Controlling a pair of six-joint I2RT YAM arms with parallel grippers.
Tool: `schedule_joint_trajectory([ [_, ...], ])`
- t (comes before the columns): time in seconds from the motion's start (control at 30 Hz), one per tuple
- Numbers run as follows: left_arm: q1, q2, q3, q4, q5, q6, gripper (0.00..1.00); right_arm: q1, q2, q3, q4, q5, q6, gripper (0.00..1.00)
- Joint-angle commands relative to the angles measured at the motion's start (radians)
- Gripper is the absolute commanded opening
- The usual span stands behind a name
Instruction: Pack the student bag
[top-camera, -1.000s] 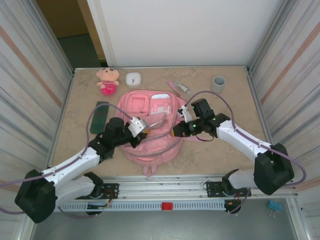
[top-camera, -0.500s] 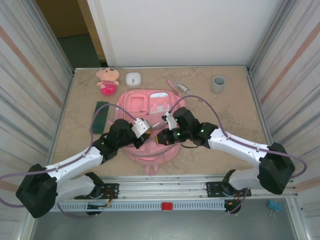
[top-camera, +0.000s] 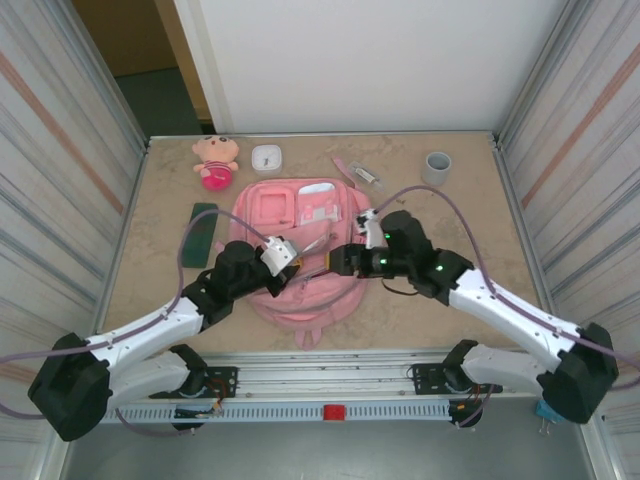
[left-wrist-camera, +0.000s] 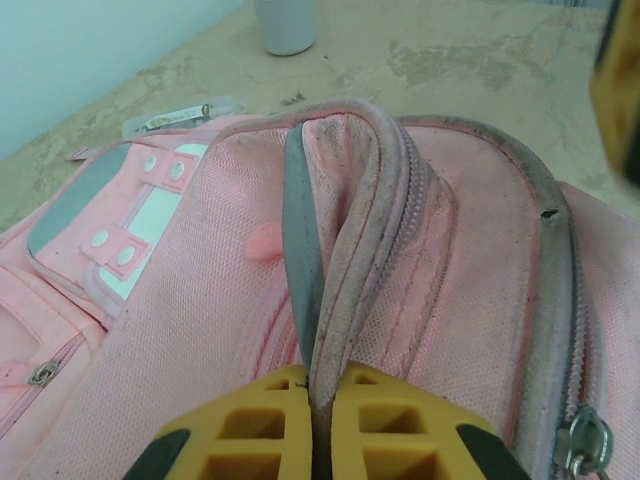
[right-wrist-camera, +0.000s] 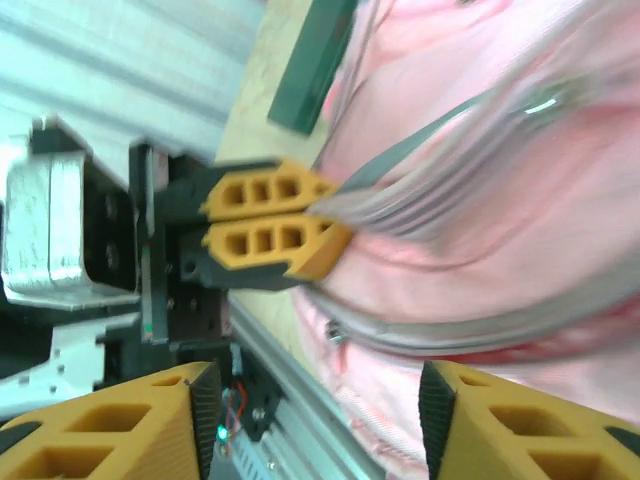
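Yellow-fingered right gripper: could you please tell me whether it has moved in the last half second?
Yes. The right gripper has risen over the pink fabric backpack, and its jaws stand open.

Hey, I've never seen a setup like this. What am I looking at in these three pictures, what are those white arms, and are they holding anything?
These are two robot arms bolted to the near edge of a table, each ending in a two-finger gripper. The wide picture comes from a fixed camera above and behind them; the other two come from small cameras on each wrist. On the table lie a pink backpack, a plush doll, a small white round item, a grey cup and a dark green flat object. The left gripper is shut, pinching a fold of the backpack along its zipper edge. The right gripper is open beside it, holding nothing.
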Motion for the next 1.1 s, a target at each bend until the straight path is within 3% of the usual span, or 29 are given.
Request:
schedule_joint_trajectory([
  [0.0, -0.004, -0.042, 0.003, 0.120, 0.031, -0.011, 0.02, -0.083, 0.000, -0.076, 0.031, -0.050, 0.132, 0.58],
  [0.2, -0.005, -0.048, 0.006, 0.118, 0.100, 0.008, 0.03, -0.093, 0.093, -0.079, 0.196, -0.144, 0.232, 0.61],
  [0.43, -0.006, -0.029, 0.013, 0.106, 0.182, 0.020, 0.06, -0.070, 0.187, -0.078, 0.338, -0.142, 0.313, 0.62],
  [0.6, -0.035, -0.019, 0.030, 0.061, 0.181, -0.016, 0.22, -0.057, 0.198, -0.085, 0.391, -0.116, 0.315, 0.33],
  [0.8, -0.139, -0.090, 0.112, -0.111, 0.039, -0.189, 0.43, -0.049, 0.181, -0.096, 0.373, -0.052, 0.270, 0.17],
  [0.9, -0.229, -0.135, 0.118, -0.163, -0.110, -0.268, 0.46, -0.039, 0.187, -0.097, 0.381, -0.053, 0.264, 0.10],
  [1.07, -0.340, -0.158, 0.117, -0.235, -0.304, -0.516, 0.49, -0.017, 0.191, -0.093, 0.381, -0.028, 0.239, 0.03],
])
